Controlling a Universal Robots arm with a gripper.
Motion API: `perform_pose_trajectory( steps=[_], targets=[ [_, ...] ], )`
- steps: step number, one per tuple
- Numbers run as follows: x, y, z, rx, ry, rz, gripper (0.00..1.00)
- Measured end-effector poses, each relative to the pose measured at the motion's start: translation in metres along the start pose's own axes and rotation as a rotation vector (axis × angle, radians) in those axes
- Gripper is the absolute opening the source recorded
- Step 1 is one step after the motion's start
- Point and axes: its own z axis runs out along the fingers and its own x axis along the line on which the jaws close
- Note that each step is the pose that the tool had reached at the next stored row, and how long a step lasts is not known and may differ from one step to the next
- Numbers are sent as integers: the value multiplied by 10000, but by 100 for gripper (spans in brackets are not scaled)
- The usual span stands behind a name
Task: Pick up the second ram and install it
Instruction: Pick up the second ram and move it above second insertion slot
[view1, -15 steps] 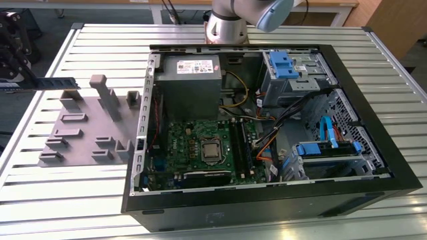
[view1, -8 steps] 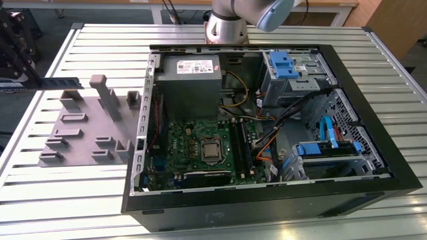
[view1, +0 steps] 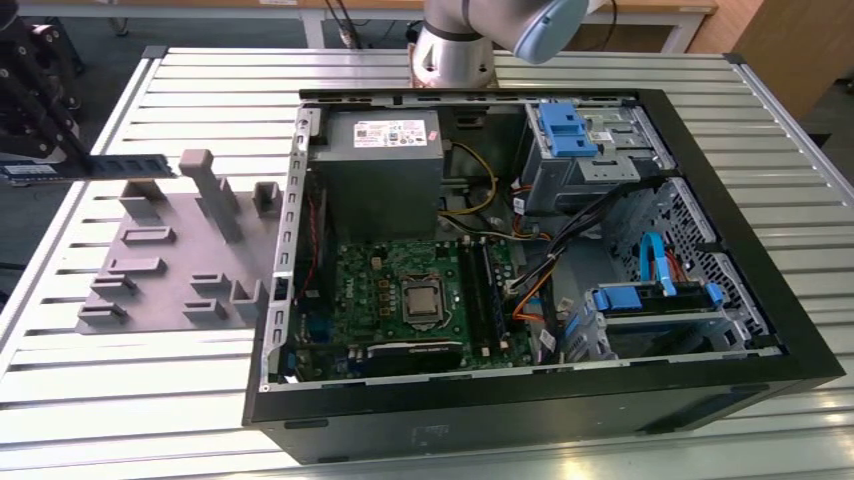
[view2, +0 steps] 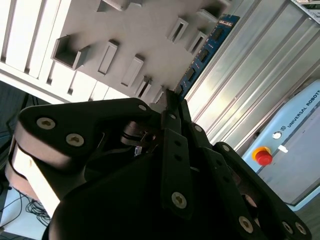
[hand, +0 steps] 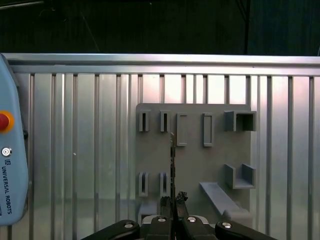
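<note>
1. Ram (view1: 127, 165) is held near its middle in the gripper (hand: 173, 200), fingers closed on it. It hangs roughly level over the gray fixture (view1: 160, 270) at the exterior view's left, well apart from the PC case (view1: 467, 425).
2. Slip risk: the grip is near the middle only, so both ends of the stick jut out free. A fast swing or a knock could twist it in the fingers, and then it won't line up w/ a slot.
3. One free tip is just beside the tall post (view1: 214, 195). A sideways move w/o enough height could clip the post and lever the ram loose.
4. Case wall (view1: 300, 190) stands between ram and motherboard (view1: 387, 270). Too low a path means an edge hit.
5. Slots (view1: 483, 285) sit beside the CPU socket (view1: 422, 300), w/ cables (view1: 574, 235) near. A stray cable could snag the stick or block the gripper.
6. Seating: if the ram goes in tilted or w/ the notch reversed, pressing could bend it or damage the slot. Can't tell notch direction or latch state.
7. If dropped, it lands on the slatted table (view1: 134, 400) or the fixture, so poss. damage.
</note>
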Motion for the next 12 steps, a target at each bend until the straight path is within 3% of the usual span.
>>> perform_pose_trajectory(
  steps=[12],
  targets=[
    [-1, -130, 1, -1, 0, 0, 14]
  ],
)
